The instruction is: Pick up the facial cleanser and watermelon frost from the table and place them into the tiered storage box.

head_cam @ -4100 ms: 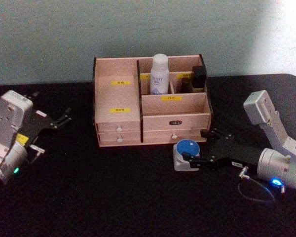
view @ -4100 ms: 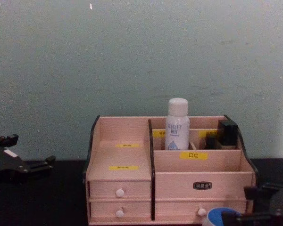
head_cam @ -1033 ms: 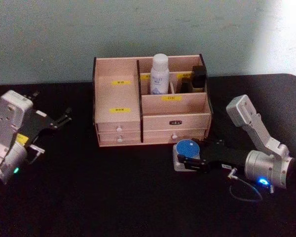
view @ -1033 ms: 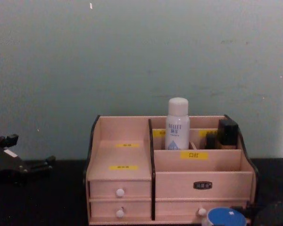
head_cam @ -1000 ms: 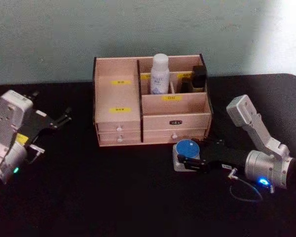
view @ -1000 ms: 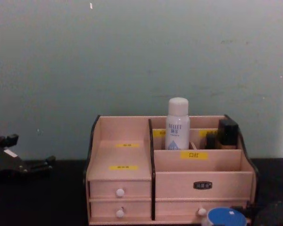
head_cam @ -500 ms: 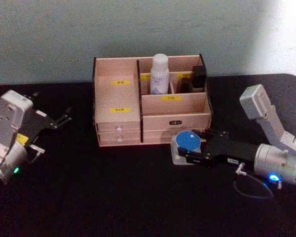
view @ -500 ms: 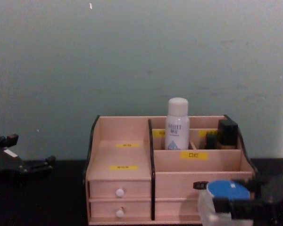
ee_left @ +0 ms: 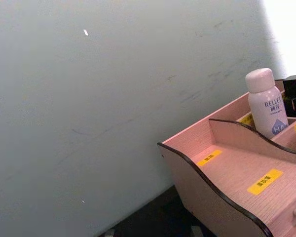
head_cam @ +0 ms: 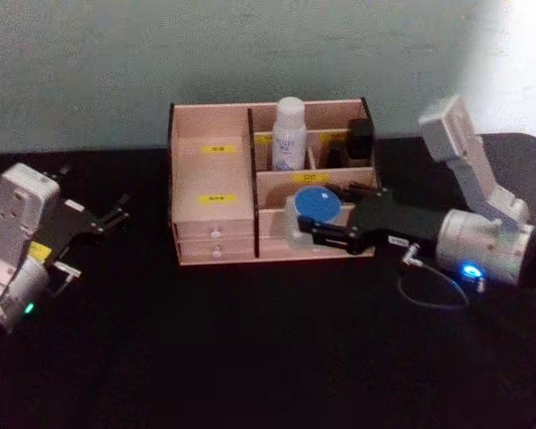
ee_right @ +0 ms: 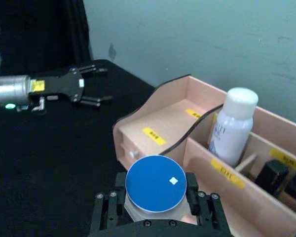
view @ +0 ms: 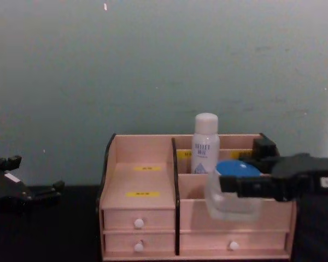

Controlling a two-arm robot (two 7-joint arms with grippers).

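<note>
Gripped from both sides by the closed fingers [ee_right: 107, 207] of the right gripper [head_cam: 314, 222]: a blue-lidded jar [head_cam: 318, 202], lid up, clear of the black table [head_cam: 250, 340]. Seated between the two fingers near their tips, with the blue lid riding above them. Just past the fingertips, the tiered storage box [head_cam: 213, 179], light wood with dark edges and yellow labels. Seen from the chest camera, level with the front wall of the box's right-hand front compartment, above the drawers. Impossible to tell whether directly over that compartment or just short of it. Farther beyond the fingertips, upright in a rear compartment, a white bottle [head_cam: 288, 134]. Beside it, in the neighbouring rear compartment, a dark item [head_cam: 361, 138] too indistinct to name. Off to the left, well apart from the box, the left gripper [head_cam: 118, 212], parked low near the table, fingers spread apart and pointing toward the box.
</note>
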